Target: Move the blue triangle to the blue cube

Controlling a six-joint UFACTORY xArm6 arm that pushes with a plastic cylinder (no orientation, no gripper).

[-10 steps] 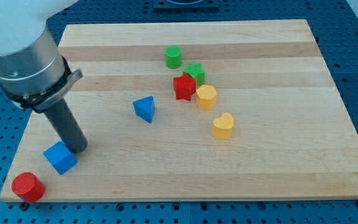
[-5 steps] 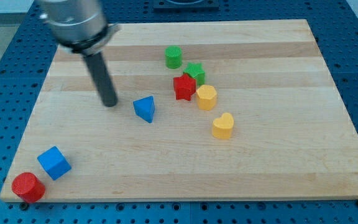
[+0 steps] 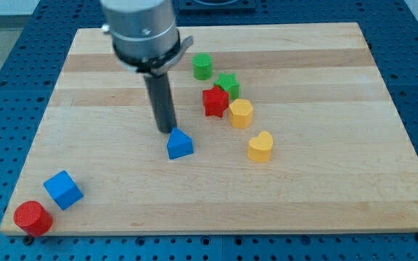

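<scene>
In the camera view, my tip (image 3: 167, 130), a bare rod with no jaws to open or close, touches the far-left edge of the blue triangle (image 3: 180, 144) near mid-board. The blue cube (image 3: 63, 190) sits well apart at the near-left corner beside 1 red cylinder (image 3: 32, 217), so I judge the tip must swing round to the triangle's right side before pushing.

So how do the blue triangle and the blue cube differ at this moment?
The blue triangle has a pointed, wedge-like form, while the blue cube is boxy with flat faces. The triangle sits near the board's middle with my tip right at its upper-left edge; the cube lies apart, near the view's bottom-left corner, close to the red cylinder. They share the same blue colour, and both rest on the wooden board.
</scene>
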